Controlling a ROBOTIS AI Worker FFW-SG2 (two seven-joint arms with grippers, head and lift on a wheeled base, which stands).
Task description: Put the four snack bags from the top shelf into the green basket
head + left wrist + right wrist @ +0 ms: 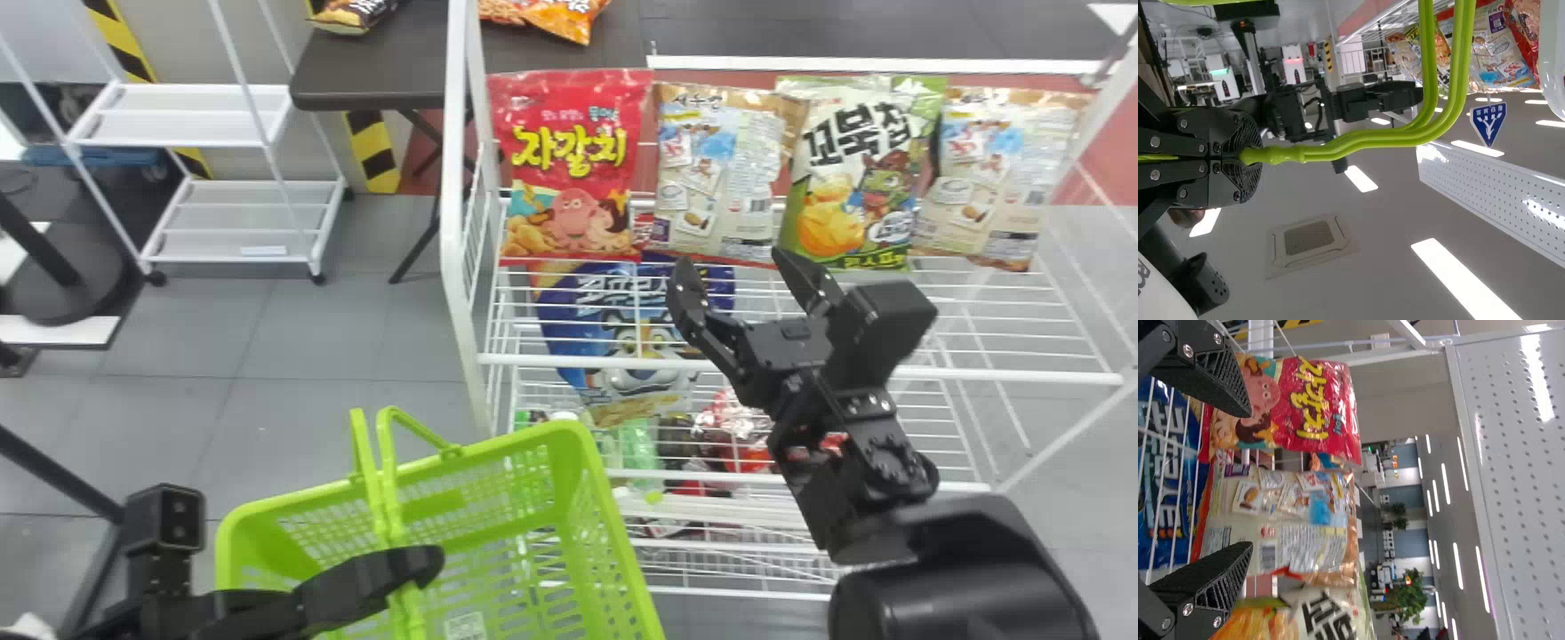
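On the top shelf, four snack bags stand in a row: a red bag (573,164), a beige bag (716,178), a green-and-white bag (849,178) and another beige bag (1000,178) at the right. My right gripper (734,267) is open just in front of the second bag's lower edge. In the right wrist view, the beige bag (1281,513) shows beyond the open right gripper (1250,480), between the red bag (1291,407) and the green-and-white one (1318,617). At the lower left, my left gripper (418,569) holds the green basket (533,427) by its handle (1358,141); the left gripper (1248,157) is shut on it.
Below the top shelf (800,363), a blue bag (622,320) and other goods lie on lower wire levels. The rack's white side post (453,222) rises left of the red bag. A dark table (382,71) with more bags and a white cart (178,133) are behind.
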